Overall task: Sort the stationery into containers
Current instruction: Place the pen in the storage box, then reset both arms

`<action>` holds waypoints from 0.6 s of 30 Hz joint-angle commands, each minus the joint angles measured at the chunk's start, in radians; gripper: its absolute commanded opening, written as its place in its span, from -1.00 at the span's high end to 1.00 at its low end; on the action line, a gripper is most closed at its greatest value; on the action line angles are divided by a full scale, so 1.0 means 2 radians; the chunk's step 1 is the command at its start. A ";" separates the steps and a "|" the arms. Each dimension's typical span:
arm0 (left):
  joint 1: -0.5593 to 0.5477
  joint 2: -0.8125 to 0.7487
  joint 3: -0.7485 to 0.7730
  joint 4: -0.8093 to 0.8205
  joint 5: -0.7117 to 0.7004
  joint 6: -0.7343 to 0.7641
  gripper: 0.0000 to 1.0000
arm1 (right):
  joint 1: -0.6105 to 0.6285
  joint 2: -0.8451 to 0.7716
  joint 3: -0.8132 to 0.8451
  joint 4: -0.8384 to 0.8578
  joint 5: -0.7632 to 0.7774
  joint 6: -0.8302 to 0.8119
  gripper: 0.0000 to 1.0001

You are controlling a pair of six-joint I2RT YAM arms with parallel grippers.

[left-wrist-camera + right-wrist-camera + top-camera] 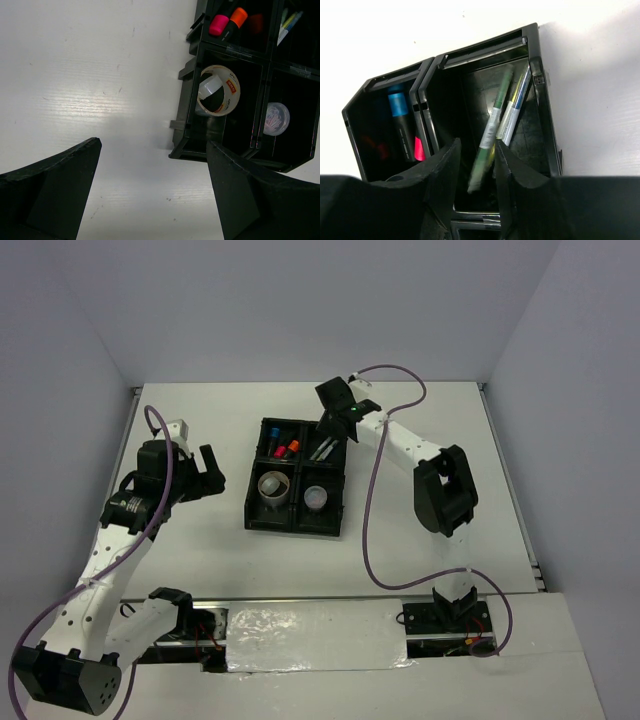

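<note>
The black four-compartment tray (pixel 251 485) sits mid-table. My right gripper (pixel 331 421) hangs over its far right compartment. In the right wrist view its jaws (pixel 477 142) stand parted, and a blurred green-and-white pen (pixel 492 125) lies loose between them, touching neither finger, beside silver pens (pixel 512 112). The far left compartment holds blue (pixel 399 106) and pink highlighters (pixel 218 24) and an orange-capped stick (pixel 238 16). A tape ring (pixel 218 90) with a cylinder inside and a round clear tub (pixel 276 119) fill the near compartments. My left gripper (pixel 154 143) is open and holds nothing, over bare table left of the tray.
White walls enclose the table on the left, far and right sides. The right arm's purple cable (pixel 372 530) loops over the table right of the tray. The tray's left wall (pixel 186 115) is close to my left gripper's right finger.
</note>
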 commanded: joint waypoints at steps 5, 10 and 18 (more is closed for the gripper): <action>0.003 -0.001 0.000 0.015 0.003 0.005 -0.99 | -0.003 -0.046 -0.014 0.002 0.016 -0.009 0.14; 0.003 0.003 0.001 0.011 -0.009 0.004 -0.99 | 0.002 -0.158 -0.125 0.067 0.016 -0.071 0.15; 0.015 -0.003 0.011 -0.012 -0.099 -0.016 -0.99 | 0.012 -0.415 -0.297 0.081 -0.007 -0.253 -0.99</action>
